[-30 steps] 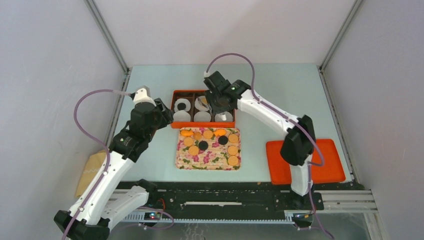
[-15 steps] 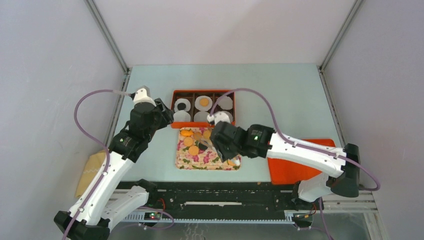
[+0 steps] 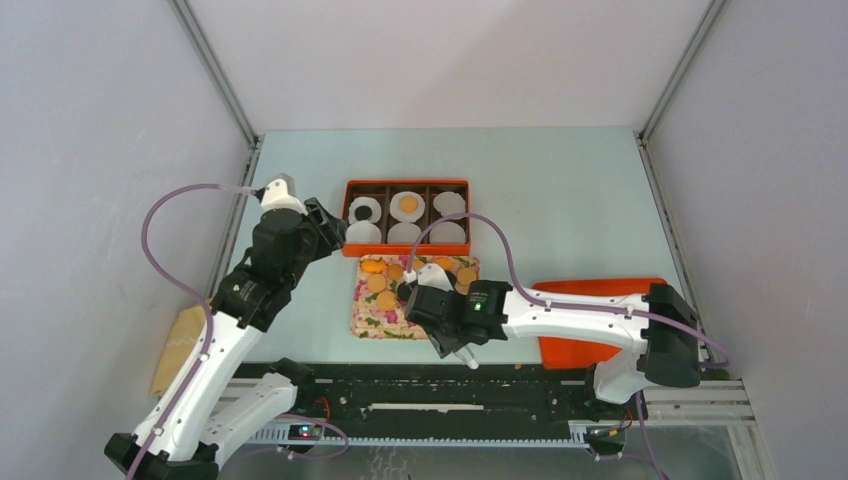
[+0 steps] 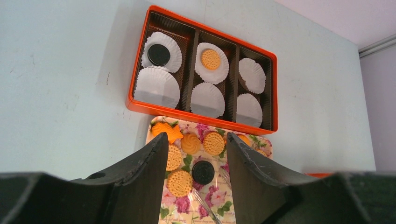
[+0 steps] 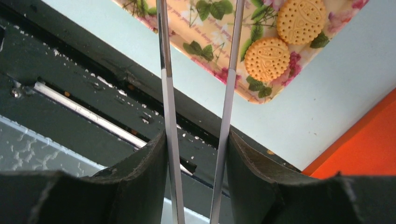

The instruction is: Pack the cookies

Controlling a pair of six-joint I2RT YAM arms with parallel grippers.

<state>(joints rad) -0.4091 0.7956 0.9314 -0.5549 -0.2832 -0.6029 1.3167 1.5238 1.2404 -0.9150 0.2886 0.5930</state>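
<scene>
Several cookies [image 3: 385, 285], golden-orange and black, lie on a floral tray [image 3: 375, 322]. An orange box [image 3: 405, 250] behind it holds white paper cups; one cup has a black cookie [image 3: 362, 211], another an orange cookie [image 3: 408, 205]. My right gripper [image 3: 447, 330] is shut on metal tongs [image 5: 164, 70], over the tray's near right part; two orange cookies [image 5: 266, 58] lie beyond the tong arms. The tong tips [image 4: 208, 201] show in the left wrist view near a black cookie [image 4: 203, 171]. My left gripper [image 4: 196, 137] is open and empty, above the table left of the box.
An orange lid [image 3: 575, 350] lies on the table at the right, partly under my right arm. A brown flat thing [image 3: 180, 345] sits off the table's left edge. The black rail [image 5: 93, 93] runs along the near edge just below the tray.
My right arm has swung from the orange box back toward me, down over the floral tray's near side, tongs still held. An orange cookie now lies in a middle cup. My left arm barely moved.
</scene>
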